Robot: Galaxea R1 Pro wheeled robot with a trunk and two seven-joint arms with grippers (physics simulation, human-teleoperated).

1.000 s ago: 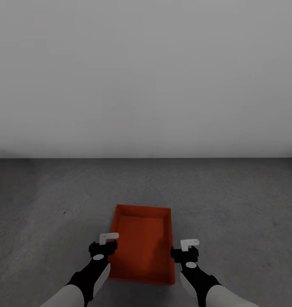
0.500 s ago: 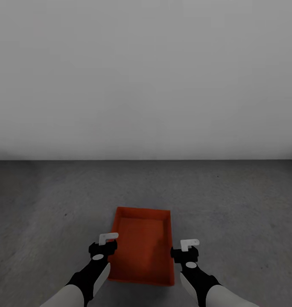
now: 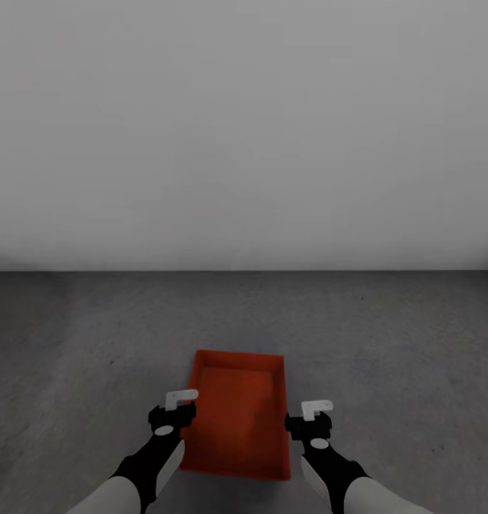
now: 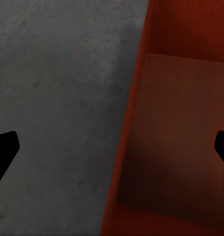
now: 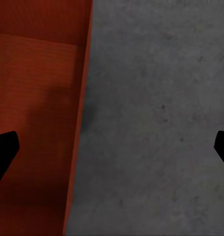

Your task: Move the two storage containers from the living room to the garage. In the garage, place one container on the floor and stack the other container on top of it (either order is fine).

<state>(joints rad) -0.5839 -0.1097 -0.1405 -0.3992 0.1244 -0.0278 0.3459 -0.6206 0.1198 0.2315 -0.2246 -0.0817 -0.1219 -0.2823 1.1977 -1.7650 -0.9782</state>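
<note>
The orange-red rectangular open-top storage container (image 3: 237,414) sits flat on the dark grey mottled concrete floor (image 3: 387,343) of the garage, straight ahead of me and low in my head view, its long axis running away toward the plain light grey wall (image 3: 244,128). I see one bin here, with bare flat bottom and low straight walls; whether a second one is nested under it I cannot tell.

My left gripper (image 3: 174,408) hangs above the container's left long wall, and my right gripper (image 3: 309,415) hangs above its right long wall, so the bin lies between the two arms. Neither one has hold of anything. Through the left wrist camera the two dark fingertips (image 4: 5,150) sit far apart at the edges of the picture, jaws spread wide, with the bin's wall (image 4: 129,132) running between them and concrete to one side. The right wrist camera gives the mirror of that: fingertips (image 5: 4,147) spread just as wide, the container's rim (image 5: 82,123) dividing red interior from grey floor (image 5: 156,123).

The wall meets the floor in a straight line across the middle of my head view.
</note>
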